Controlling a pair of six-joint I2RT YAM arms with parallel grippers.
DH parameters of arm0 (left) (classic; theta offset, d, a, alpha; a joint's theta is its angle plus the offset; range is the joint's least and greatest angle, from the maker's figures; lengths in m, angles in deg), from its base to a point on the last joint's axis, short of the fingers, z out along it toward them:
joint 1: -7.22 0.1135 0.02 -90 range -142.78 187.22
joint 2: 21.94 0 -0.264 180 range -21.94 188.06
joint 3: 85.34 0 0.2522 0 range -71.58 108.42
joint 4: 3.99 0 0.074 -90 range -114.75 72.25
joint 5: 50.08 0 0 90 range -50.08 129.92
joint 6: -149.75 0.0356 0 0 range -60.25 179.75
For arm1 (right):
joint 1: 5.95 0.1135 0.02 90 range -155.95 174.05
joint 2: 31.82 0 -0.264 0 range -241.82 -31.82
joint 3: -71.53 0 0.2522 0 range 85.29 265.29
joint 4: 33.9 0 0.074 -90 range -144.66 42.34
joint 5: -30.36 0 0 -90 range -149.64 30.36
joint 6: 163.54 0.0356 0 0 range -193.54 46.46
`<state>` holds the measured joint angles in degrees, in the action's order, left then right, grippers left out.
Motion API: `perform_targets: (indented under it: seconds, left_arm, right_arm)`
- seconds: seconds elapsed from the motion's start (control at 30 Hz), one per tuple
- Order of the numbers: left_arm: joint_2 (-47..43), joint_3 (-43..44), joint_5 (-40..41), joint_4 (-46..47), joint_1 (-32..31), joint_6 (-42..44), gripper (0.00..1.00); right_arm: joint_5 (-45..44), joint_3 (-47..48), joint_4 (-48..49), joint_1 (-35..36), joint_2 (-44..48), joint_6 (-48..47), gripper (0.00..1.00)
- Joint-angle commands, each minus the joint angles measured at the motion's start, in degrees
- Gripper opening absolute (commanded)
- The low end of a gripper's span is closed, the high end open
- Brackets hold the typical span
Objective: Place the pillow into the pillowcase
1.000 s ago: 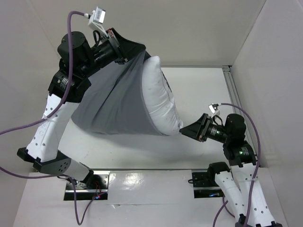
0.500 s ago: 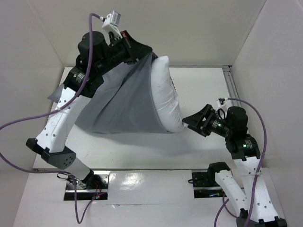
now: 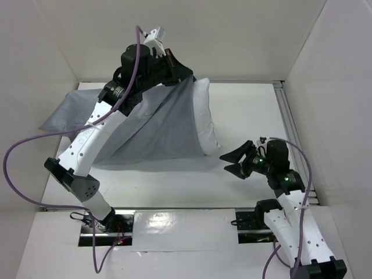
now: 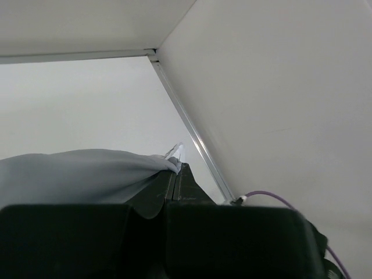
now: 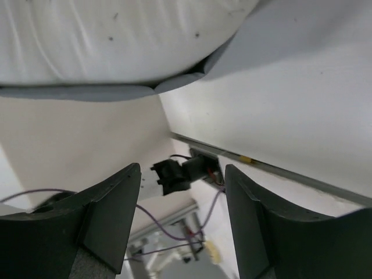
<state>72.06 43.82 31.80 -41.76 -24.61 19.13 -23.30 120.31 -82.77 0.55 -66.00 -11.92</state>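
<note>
The grey pillowcase (image 3: 154,125) hangs from my left gripper (image 3: 181,77), which is raised near the back wall and shut on the cloth's upper edge. The left wrist view shows the jaws pressed together on a grey fold (image 4: 172,165) of the pillowcase (image 4: 75,171). The white pillow (image 3: 204,119) is mostly inside the case; only its right side and lower corner show. My right gripper (image 3: 228,163) stands open just right of that corner, touching nothing. From the right wrist, the speckled pillow (image 5: 116,35) with its grey pillowcase rim (image 5: 87,93) lies beyond the spread fingers (image 5: 119,215) of my right gripper (image 5: 183,171).
White walls close in the table on the left, back and right. A metal rail (image 3: 288,116) runs along the right edge. The left arm's base and purple cable (image 3: 35,145) stand at the near left; part of the pillowcase lies spread at the far left (image 3: 64,116).
The left arm has swung right and downward, pulling the pillowcase further over the pillow. The right gripper has opened, let go of the pillow's corner and moved lower.
</note>
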Motion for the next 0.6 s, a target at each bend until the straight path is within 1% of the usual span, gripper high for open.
perform_targets:
  seconds: [0.0,0.03,0.07,0.1,0.13,0.23,0.27,0.4,0.47,0.5,0.57]
  left_arm:
    - [-2.33,0.36,0.82,6.96,-1.21,1.07,0.00]
    - [-2.33,0.36,0.82,6.96,-1.82,1.07,0.00]
    - [-2.33,-0.16,0.82,6.96,-1.83,1.07,0.00]
    - [-2.33,-1.04,1.35,7.48,-2.44,1.07,0.00]
    - [-3.02,-1.57,1.35,7.49,-2.44,1.07,0.00]
    - [-3.73,-3.68,1.97,8.89,-3.50,1.07,0.00]
    - [-3.73,-4.47,1.97,8.89,-4.19,1.07,0.00]
    - [-3.73,-7.37,4.07,10.20,-6.57,1.07,0.00]
    - [-3.73,-8.86,4.08,10.91,-7.80,1.07,0.00]
    - [-3.73,-9.48,4.08,10.91,-7.80,0.46,0.00]
    - [-3.73,-10.10,4.69,11.44,-8.33,0.46,0.00]
  right_arm:
    - [4.27,-8.01,14.69,0.18,2.61,14.55,0.67]
    - [4.27,-9.61,17.94,0.18,3.23,19.53,0.67]
    - [4.27,-11.02,20.76,0.18,3.24,21.85,0.67]
    - [4.27,-13.47,25.92,0.18,3.24,25.52,0.67]
    - [4.27,-14.28,27.97,0.18,2.63,26.78,0.67]
    - [4.27,-15.60,33.52,0.18,-1.67,28.80,0.67]
    - [4.27,-16.56,37.53,0.18,-4.47,29.34,0.67]
    - [3.74,-18.32,44.59,0.79,-11.95,30.48,0.65]
    - [4.44,-19.03,47.05,1.40,-16.34,31.80,0.61]
    - [5.23,-19.73,49.07,1.41,-17.49,31.80,0.57]
    - [5.24,-19.73,49.09,3.60,-18.91,31.80,0.56]
